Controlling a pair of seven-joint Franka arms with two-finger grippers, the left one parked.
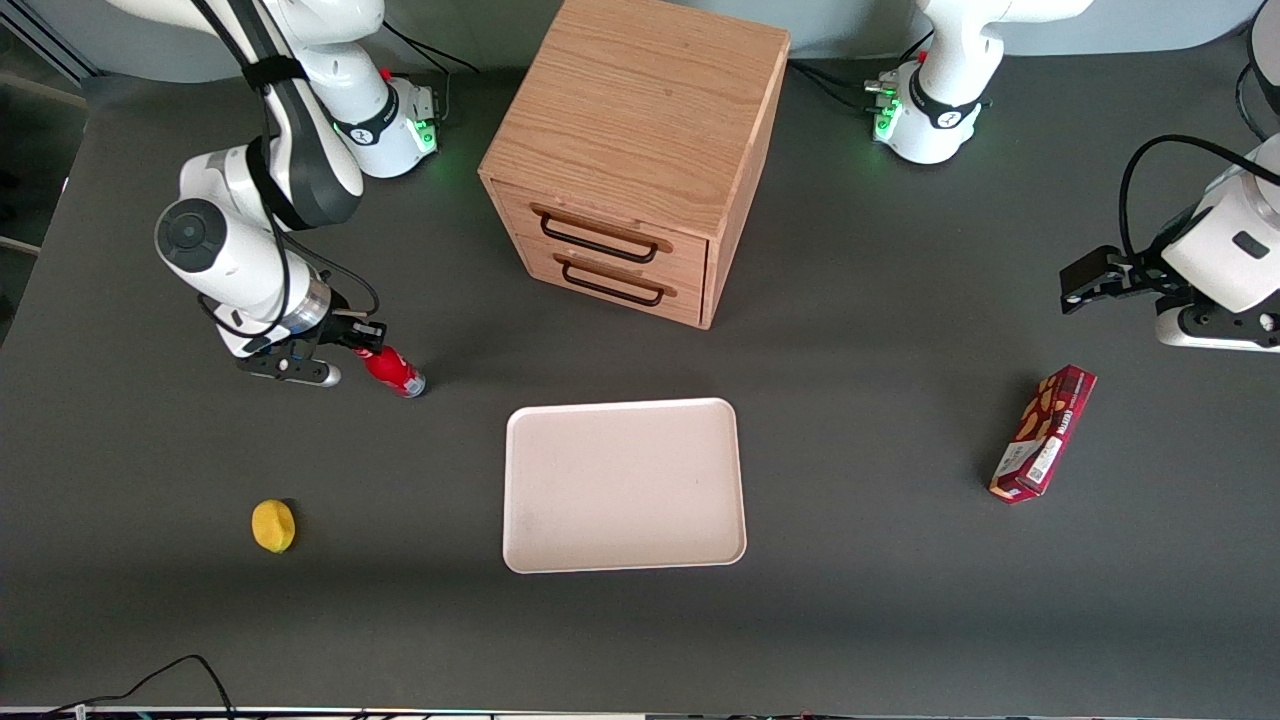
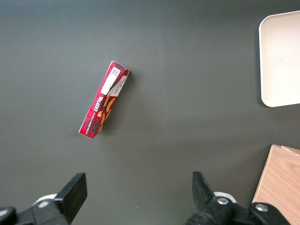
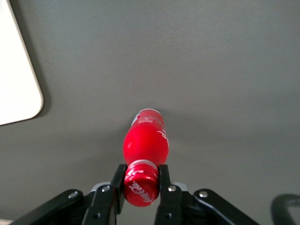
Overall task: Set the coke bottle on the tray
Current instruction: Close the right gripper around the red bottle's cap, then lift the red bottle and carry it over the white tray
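Observation:
The coke bottle [image 1: 394, 371] is small and red with a clear base. It stands tilted on the dark table toward the working arm's end. My right gripper [image 1: 362, 340] is shut on its red cap [image 3: 140, 187], with a finger pressed on each side. The bottle's red body [image 3: 145, 140] leans away from the gripper, and its base seems to rest on the table. The pale cream-pink tray [image 1: 700, 540] lies flat and empty, nearer the front camera than the bottle and toward the table's middle. Its rounded corner shows in the right wrist view [image 3: 18, 93].
A wooden two-drawer cabinet [image 1: 630, 150] stands farther from the front camera than the tray. A yellow lemon-like object [image 1: 273, 525] lies nearer the camera than the gripper. A dark red snack box [image 1: 1042, 432] lies toward the parked arm's end.

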